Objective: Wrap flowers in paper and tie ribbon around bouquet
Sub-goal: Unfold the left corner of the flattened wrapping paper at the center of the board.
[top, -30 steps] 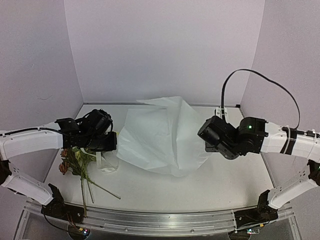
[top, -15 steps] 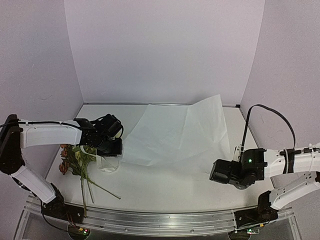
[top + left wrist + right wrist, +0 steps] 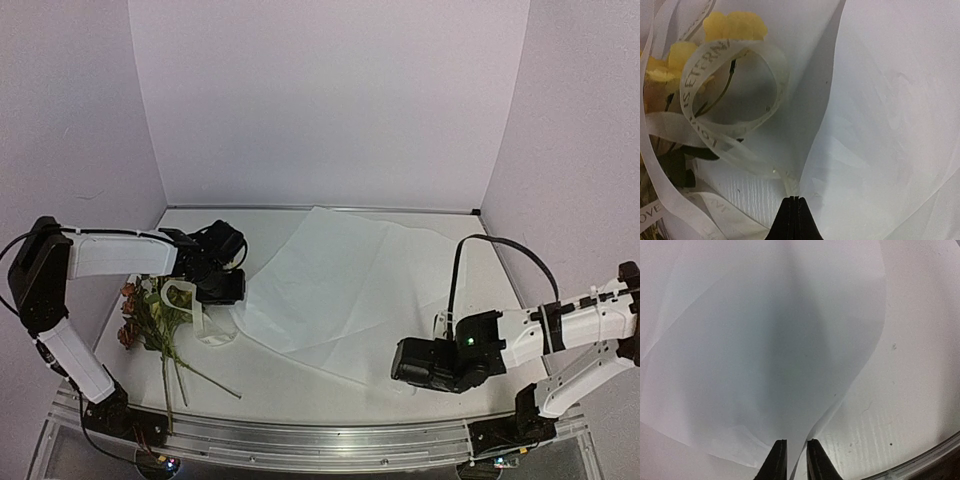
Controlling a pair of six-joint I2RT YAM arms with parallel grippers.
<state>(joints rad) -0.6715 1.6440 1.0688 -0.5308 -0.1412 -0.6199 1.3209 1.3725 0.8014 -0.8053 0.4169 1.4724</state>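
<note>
At the desk's left edge, the bunch of yellow blossoms on thin green stems lies beside the big creased white paper sheet, not on it, with the floppy off-white printed ribbon looped over it. Your left gripper is pinched shut on the sheet's left corner, and a ribbon strand runs right to its tips. Pull, and you may drag the ribbon along. Your right gripper stands narrowly parted around the sheet's near-right edge, so that corner can slip free.
</note>
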